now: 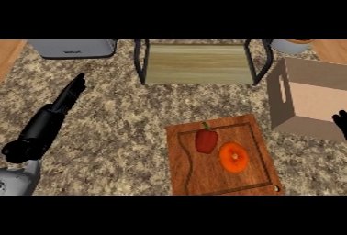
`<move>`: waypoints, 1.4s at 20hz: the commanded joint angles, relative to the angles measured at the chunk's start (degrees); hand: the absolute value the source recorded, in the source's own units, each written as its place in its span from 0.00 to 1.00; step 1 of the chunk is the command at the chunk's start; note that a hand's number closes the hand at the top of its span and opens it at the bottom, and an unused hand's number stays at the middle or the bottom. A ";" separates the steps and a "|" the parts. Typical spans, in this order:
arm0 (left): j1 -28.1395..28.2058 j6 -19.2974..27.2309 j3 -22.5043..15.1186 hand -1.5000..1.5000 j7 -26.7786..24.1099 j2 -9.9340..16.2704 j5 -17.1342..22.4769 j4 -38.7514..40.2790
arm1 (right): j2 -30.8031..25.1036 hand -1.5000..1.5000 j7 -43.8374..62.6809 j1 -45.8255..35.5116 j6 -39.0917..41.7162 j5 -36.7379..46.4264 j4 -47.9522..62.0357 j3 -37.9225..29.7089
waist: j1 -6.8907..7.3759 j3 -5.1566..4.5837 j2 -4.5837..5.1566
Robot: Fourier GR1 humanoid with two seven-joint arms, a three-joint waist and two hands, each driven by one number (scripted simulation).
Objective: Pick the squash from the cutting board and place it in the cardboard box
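A wooden cutting board (257,183) lies on the granite counter at the lower middle-right. An orange round squash (233,157) sits on it, beside a red bell pepper (206,140) to its upper left. The open cardboard box (308,98) stands at the right, just beyond the board's far right corner. My left hand (68,98) is far to the left over the counter, its fingers straight and pointing away from me. Only the fingertips of my right hand (340,123) show at the right edge, over the box's near wall. Neither hand touches the squash.
A wooden stool or rack with black metal legs (200,62) stands at the back centre. A grey appliance (73,47) sits at the back left, and a pale pot (295,45) at the back right. Bare granite spreads between my left hand and the board.
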 commanded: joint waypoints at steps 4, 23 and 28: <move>-4.00 -0.76 -1.96 0.50 0.42 -2.53 -1.16 1.52 | -4.48 0.00 21.69 -6.51 16.50 2.16 -9.53 8.52 | 3.48 0.03 0.74; -6.67 -1.74 -1.80 0.50 1.36 -4.99 -2.94 4.45 | 22.16 0.00 51.41 -32.67 32.61 3.44 7.02 28.32 | 3.45 0.13 0.35; -6.29 -2.77 0.28 0.50 -1.33 -3.85 -2.68 5.82 | 26.58 0.00 52.21 -34.73 33.72 8.32 12.58 30.54 | 2.85 0.16 0.23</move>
